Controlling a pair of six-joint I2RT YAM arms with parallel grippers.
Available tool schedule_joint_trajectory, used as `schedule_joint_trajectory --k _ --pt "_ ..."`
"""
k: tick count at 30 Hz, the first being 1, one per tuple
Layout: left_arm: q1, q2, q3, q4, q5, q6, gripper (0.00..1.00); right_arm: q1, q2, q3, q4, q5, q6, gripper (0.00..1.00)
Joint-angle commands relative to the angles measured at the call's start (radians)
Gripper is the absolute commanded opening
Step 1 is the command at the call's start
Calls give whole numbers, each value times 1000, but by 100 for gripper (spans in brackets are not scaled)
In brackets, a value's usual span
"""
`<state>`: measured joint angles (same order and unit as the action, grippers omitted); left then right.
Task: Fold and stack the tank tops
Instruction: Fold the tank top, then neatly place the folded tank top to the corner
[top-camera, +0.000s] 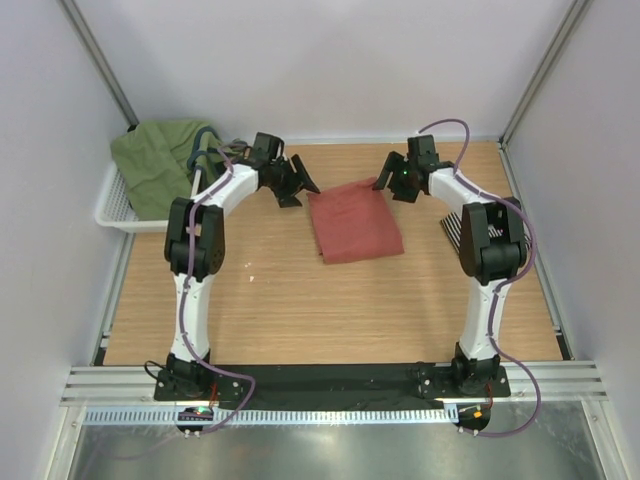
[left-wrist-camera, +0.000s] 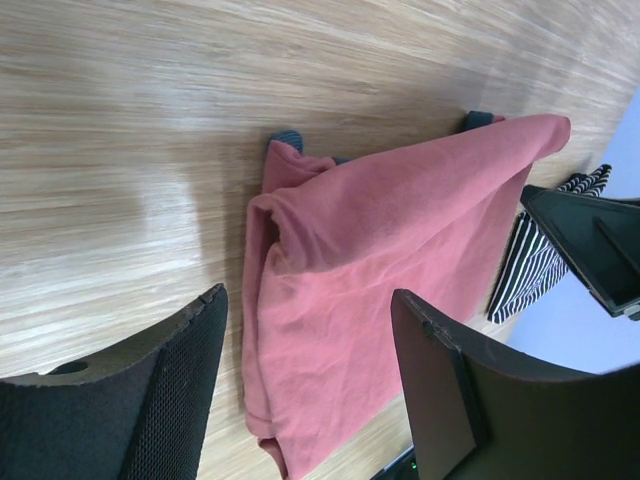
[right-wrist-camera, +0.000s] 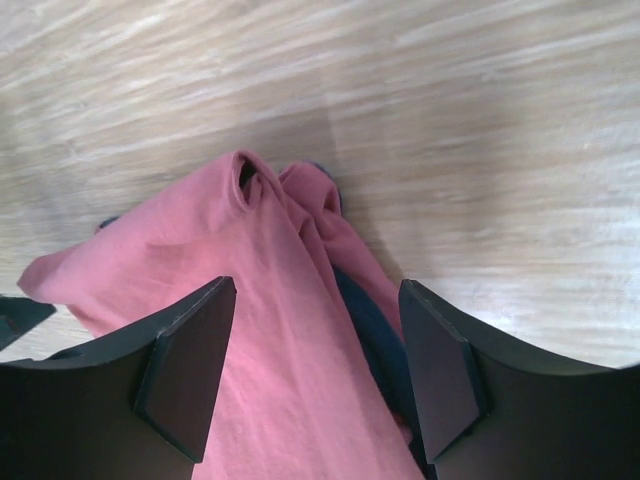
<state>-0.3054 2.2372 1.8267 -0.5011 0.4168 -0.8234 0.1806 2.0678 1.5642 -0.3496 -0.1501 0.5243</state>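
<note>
Two claws gape wide, both empty. Your left claw and right claw flank the salmon-red tank top, which lies folded on the tabletop between them. The striped tank top, beside the right arm, probably awaits stacking.

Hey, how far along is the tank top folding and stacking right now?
Done: the salmon-red tank top lies folded mid-table. In hand: nothing; the left claw and right claw hang open over its far edge. Left: the striped tank top lies apart from it, beside the right arm, so the two are not yet stacked.
</note>
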Motion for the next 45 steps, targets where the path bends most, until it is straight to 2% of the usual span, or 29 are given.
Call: schedule_joint_trajectory --k 1,6,11,16,17,18,19,20,23,24,25,37,41,45 --pt "-20 24 64 16 7 35 67 -20 -17 2 87 -86 -37 72" --pt "-29 96 149 25 10 36 64 -21 50 60 136 -160 -53 70" --pt "-29 107 155 85 -15 61 51 -21 107 143 163 -226 -115 67" --pt "-29 116 161 104 -35 84 48 -21 163 212 138 -252 -167 65" --pt "-29 119 163 110 -35 90 41 -21 166 215 138 -253 -187 63" --pt "-29 122 161 127 -29 92 35 -20 169 226 139 -258 -196 59" --pt "-31 124 161 137 -21 93 29 -21 173 230 133 -266 -204 46" --pt "-29 128 161 148 -13 95 15 -20 182 237 129 -275 -208 38" --pt "-29 131 163 176 34 93 0 -20 183 258 112 -321 -208 7" --pt "-29 119 157 182 36 96 0 -20 170 237 119 -325 -192 2" --pt "-31 110 143 187 36 99 0 -21 158 220 147 -325 -185 1" --pt "-32 -111 -78 276 82 99 0 -20 -256 -179 282 -224 -115 1" --pt "-38 -177 -124 292 99 92 0 -20 -342 -266 284 -160 -92 1" --pt "-46 -165 -106 299 132 63 0 -21 -377 -326 268 -73 -54 1"
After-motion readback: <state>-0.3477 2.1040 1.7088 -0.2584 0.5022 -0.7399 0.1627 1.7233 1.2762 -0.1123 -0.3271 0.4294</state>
